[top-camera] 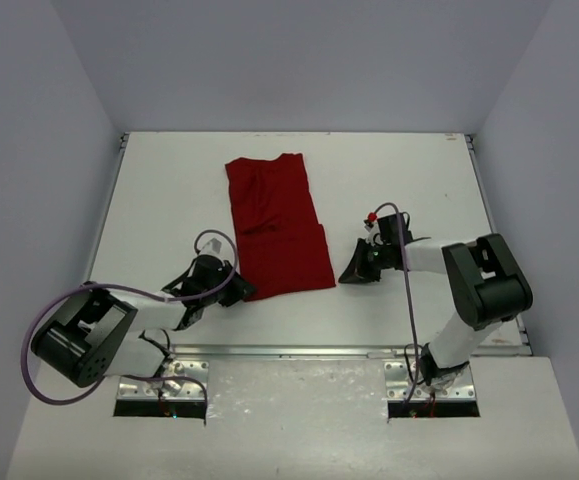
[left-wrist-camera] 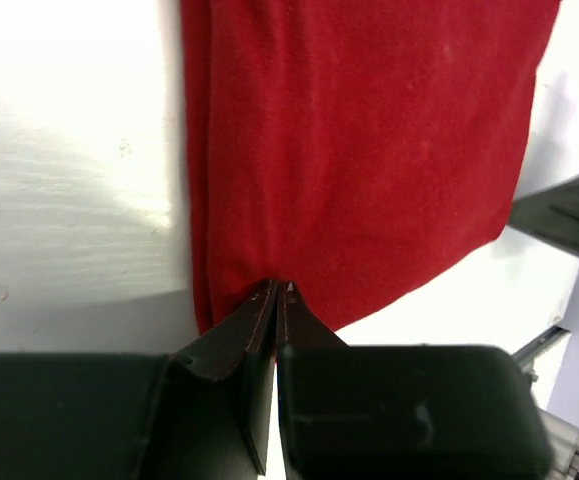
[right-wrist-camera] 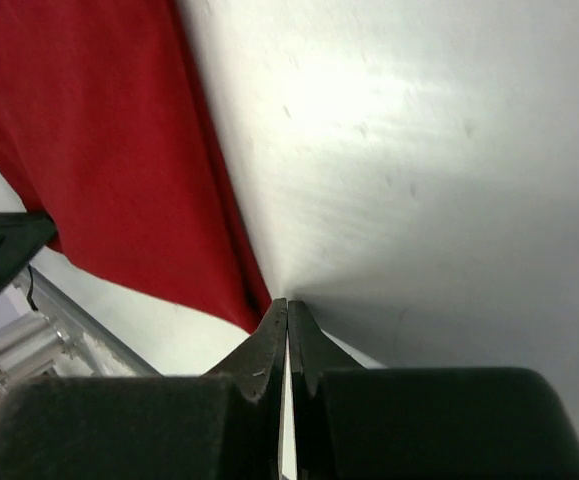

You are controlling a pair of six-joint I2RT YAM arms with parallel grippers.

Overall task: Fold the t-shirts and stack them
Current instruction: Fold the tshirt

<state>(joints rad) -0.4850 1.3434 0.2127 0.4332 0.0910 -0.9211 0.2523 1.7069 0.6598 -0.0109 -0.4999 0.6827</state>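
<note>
White table (top-camera: 169,200), walled on three sides, fills most of the top view. Both arm bases are bolted at its near edge.

Dark red t-shirt (top-camera: 274,220) lies flat around the middle of the table, a little left of centre. It is folded in to a long panel. The narrower end points to the far edge and the wider hem end to the near edge, and the whole panel is skewed slightly, with the far end leaning left.

Left arm (top-camera: 119,325) reaches in low from the near-left corner. Right arm (top-camera: 479,285) bends in from the near-right side. Both have their wrists down close to the table.

Left tool (top-camera: 237,288) sits at the shirt's near-left corner. In the left wrist view this tool (left-wrist-camera: 279,290) has its fingers pressed together with no gap. The tips overlap the hem of the red cloth (left-wrist-camera: 369,150), and creases run toward them, so it reads as pinched on the shirt.

Right tool (top-camera: 354,272) sits just beside the near-right corner. In the right wrist view its fingers (right-wrist-camera: 287,305) are likewise closed tight. The corner of the cloth (right-wrist-camera: 99,150) meets the left finger at the tip. Cannot tell whether any cloth is caught between them.

A purple cable (top-camera: 39,340) loops off the left arm, and a thinner one (top-camera: 406,280) runs down the right arm.
</note>
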